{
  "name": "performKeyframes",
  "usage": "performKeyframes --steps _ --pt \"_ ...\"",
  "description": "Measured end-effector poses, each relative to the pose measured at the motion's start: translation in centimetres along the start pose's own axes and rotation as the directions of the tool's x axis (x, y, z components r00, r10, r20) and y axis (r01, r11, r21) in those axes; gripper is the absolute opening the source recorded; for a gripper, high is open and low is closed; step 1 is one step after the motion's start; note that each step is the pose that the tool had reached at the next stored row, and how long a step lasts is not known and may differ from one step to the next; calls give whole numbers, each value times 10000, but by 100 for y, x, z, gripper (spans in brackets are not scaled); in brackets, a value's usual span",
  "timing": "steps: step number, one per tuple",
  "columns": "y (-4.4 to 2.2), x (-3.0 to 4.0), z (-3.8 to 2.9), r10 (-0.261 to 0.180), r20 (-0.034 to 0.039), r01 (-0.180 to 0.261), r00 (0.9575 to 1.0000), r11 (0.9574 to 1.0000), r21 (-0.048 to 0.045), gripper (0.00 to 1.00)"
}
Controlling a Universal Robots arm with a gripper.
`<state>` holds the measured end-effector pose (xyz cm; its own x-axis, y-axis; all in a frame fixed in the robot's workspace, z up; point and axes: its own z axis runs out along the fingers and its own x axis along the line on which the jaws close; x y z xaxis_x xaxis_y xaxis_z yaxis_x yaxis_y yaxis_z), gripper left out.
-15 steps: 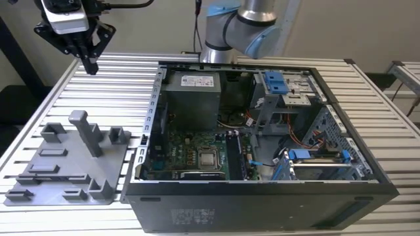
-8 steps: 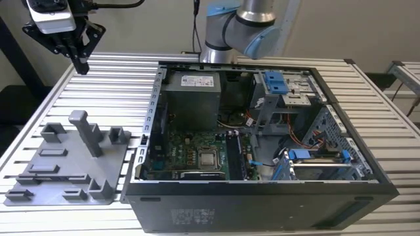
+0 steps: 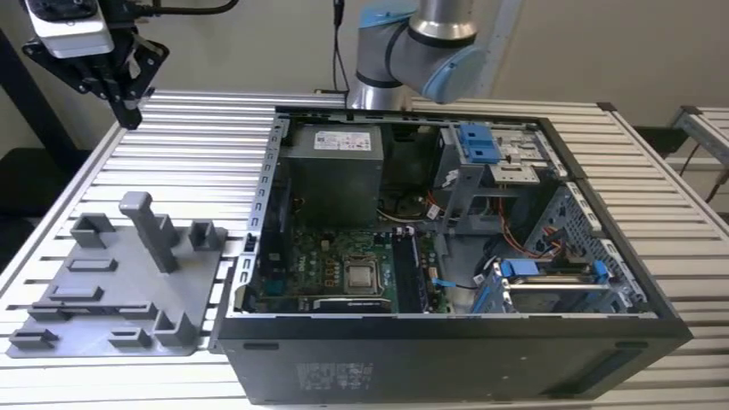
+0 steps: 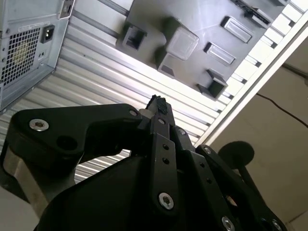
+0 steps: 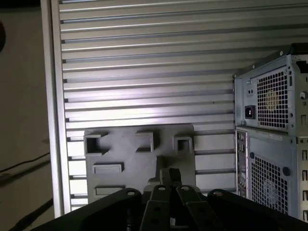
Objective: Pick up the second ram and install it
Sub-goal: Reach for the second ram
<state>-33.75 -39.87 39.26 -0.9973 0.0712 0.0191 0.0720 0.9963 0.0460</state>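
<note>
Gripper [image 3: 128, 116] fingers together, hung over slatted surface [image 3: 194, 154] at approx 12 o'clock of grey fixture tray [image 3: 108, 309]; open PC case [image 3: 456, 363] at tray's 3 o'clock.

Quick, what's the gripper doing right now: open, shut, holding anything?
Gripper: shut, fingertips together with nothing between them, hanging above the table near the grey fixture tray.

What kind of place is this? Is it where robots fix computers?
Probably a robot lab or workshop bench: a robot arm stands behind an open computer case on a ribbed metal table, with a grey fixture tray beside it.
</note>
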Motion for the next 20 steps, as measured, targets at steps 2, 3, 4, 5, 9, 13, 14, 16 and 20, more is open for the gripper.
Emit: performKeyframes --steps 2,3,4,5,9,13,14,16,20 --pt "-2 28 1 0 -7 0 10000 10000 0 11" --pt "-3 36 1 0 -9 0 10000 10000 0 11" --pt "-3 43 1 0 -10 0 10000 10000 0 11" --pt "-4 51 1 0 -12 0 10000 10000 1 11" --pt "-7 100 1 1 -15 -1 10000 10000 2 11" --pt "-13 177 3 0 -15 0 10000 10000 1 11" --pt "-15 203 4 0 -15 0 10000 10000 1 11" --pt "-18 251 5 0 -14 0 10000 10000 0 11" --pt "-27 375 6 1 -14 -1 10000 10000 1 11"
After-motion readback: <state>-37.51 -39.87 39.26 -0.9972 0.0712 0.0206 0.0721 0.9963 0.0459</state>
